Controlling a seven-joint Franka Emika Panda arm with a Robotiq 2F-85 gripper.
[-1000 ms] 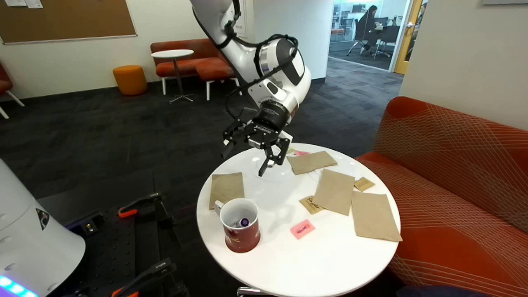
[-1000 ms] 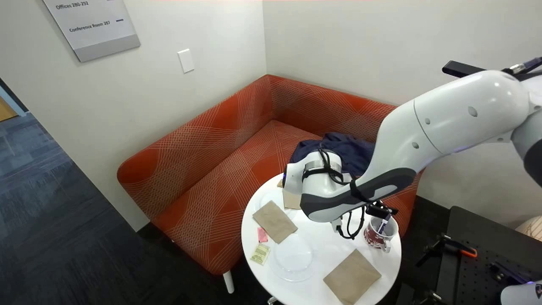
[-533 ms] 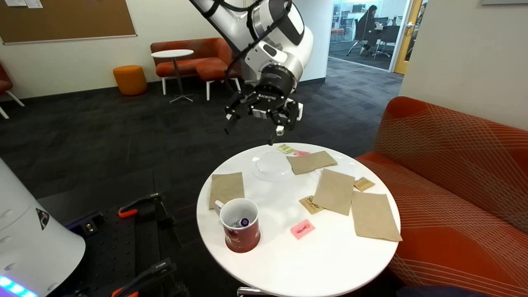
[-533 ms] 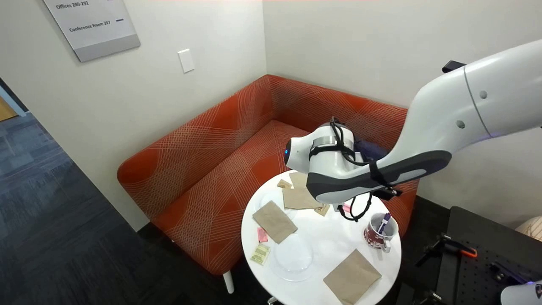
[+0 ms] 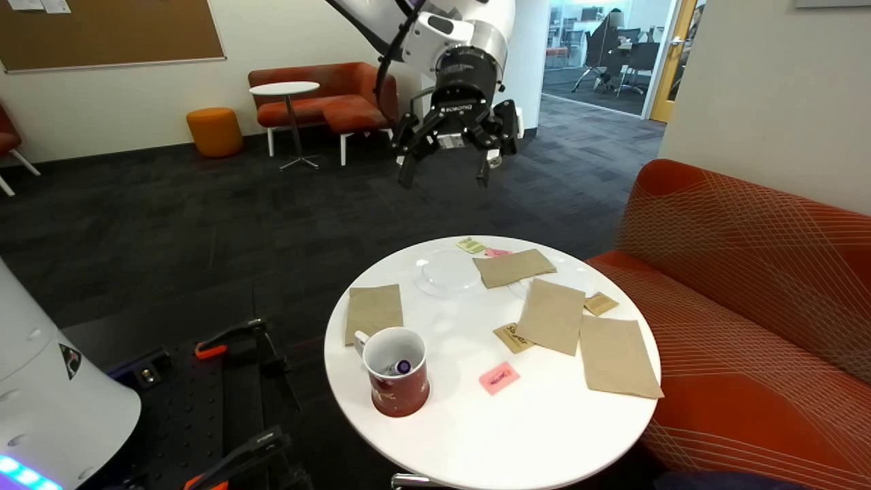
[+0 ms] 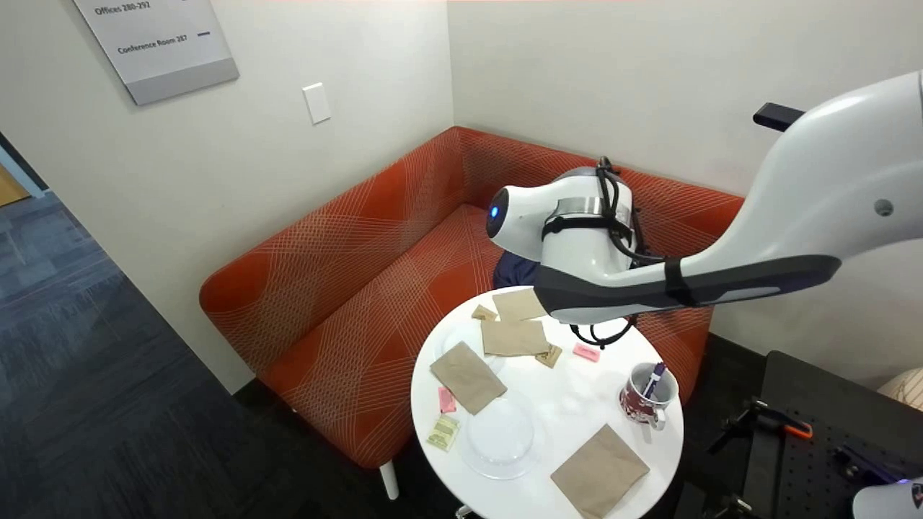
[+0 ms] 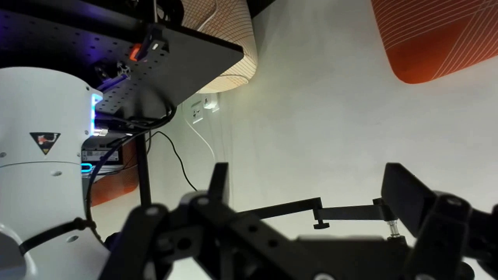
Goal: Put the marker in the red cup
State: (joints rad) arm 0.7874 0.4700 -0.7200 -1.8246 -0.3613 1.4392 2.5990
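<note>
Marker [image 6: 654, 380] tilted inside red cup [image 5: 400, 398] | gripper [image 5: 444, 178] higher and farther from red cup than a second ago, spread wide apart, nothing held | same spot for marker, so most likely all done

Bright, faintly shadowed white tabletop [image 5: 517, 435]

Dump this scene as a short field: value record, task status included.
target: round maroon, ceramic-looking mug with a side handle, upright on a round white table
item: dark purple, pen-shaped marker, inside the mug, tilted
grasp: black two-fingered end effector, open, holding nothing, clear of the mug and table
status: marker in mug; looks complete
nearby: brown rectangular paper sheets, pink rectangular packets, clear round plate
wrist view: neither mug nor marker in frame
</note>
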